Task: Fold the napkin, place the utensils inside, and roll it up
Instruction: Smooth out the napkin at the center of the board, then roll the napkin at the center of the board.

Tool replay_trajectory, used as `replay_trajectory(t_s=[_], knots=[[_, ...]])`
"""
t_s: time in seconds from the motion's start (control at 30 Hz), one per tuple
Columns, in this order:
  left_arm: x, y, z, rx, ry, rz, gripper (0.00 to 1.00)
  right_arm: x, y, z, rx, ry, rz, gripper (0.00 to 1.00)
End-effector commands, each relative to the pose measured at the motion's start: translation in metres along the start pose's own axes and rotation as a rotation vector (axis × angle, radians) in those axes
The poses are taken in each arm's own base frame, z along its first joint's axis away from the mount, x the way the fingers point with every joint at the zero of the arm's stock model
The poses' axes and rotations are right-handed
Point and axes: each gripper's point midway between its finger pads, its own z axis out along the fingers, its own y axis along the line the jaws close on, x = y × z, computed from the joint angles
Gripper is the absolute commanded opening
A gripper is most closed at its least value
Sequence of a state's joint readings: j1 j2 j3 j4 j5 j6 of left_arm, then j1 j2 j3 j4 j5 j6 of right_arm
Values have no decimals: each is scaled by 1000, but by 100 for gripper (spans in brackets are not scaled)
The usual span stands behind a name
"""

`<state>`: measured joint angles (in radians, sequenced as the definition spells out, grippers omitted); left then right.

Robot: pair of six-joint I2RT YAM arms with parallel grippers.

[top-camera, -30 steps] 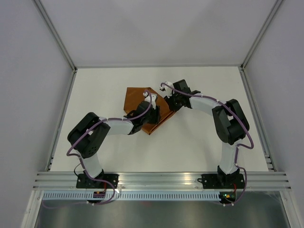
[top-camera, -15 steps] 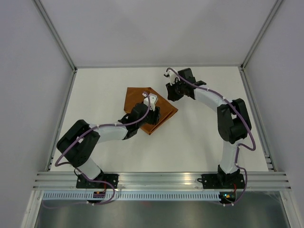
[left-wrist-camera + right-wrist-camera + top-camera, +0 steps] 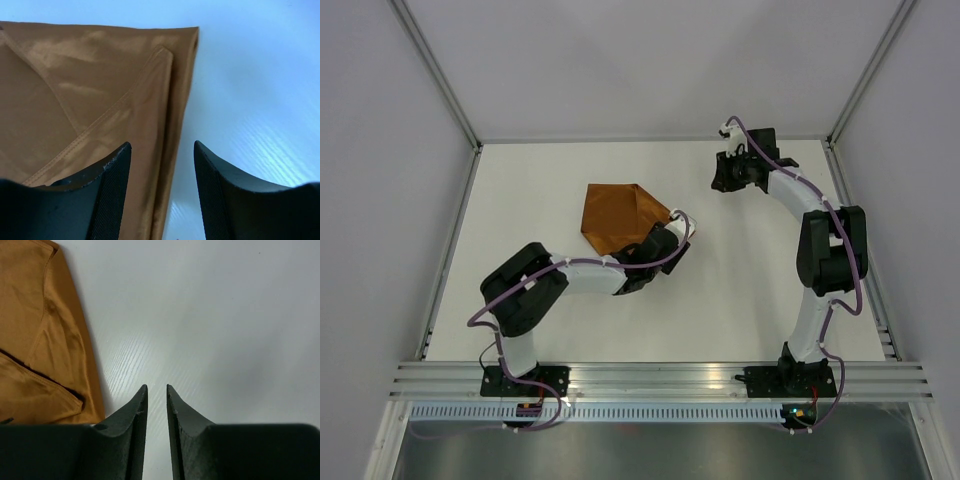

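Your left tool [image 3: 161, 146] hangs over the right edge of the napkin [image 3: 618, 213], jaws apart and clamped on nothing. One finger [image 3: 112, 190] is above the cloth and the other is above bare counter [image 3: 770, 300]. Your right tool [image 3: 156, 388] sits well apart at the far right, jaws almost together with a slim gap and nothing between. The napkin lies folded flat left of centre, its layers overlapping and one pointed corner aimed right at the left tool. It is about as broad as long, so no long axis shows.
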<state>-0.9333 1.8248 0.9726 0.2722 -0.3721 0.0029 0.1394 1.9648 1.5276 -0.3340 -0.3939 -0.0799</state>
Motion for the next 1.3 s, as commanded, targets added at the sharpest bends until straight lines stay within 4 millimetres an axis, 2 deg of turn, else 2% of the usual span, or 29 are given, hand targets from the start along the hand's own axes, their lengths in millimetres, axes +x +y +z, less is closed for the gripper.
replay_trajectory(t_s=[0.0, 0.23, 0.43, 0.57, 0.83, 1.27], knots=[[-4, 19, 4, -126, 33, 85, 58, 6, 6, -2, -38, 10, 33, 27], [11, 8, 6, -109, 63, 130, 58, 20, -7, -2, -30, 21, 56, 27], [8, 2, 3, -73, 25, 108, 60, 25, -14, -5, -23, 22, 63, 27], [11, -1, 10, -72, 42, 126, 60, 28, -15, -6, -28, 25, 67, 27], [16, -2, 14, -72, 41, 130, 59, 32, -18, -6, -29, 30, 73, 27], [35, 5, 21, -120, 70, 189, 55, 36, -22, -3, -29, 33, 80, 25]])
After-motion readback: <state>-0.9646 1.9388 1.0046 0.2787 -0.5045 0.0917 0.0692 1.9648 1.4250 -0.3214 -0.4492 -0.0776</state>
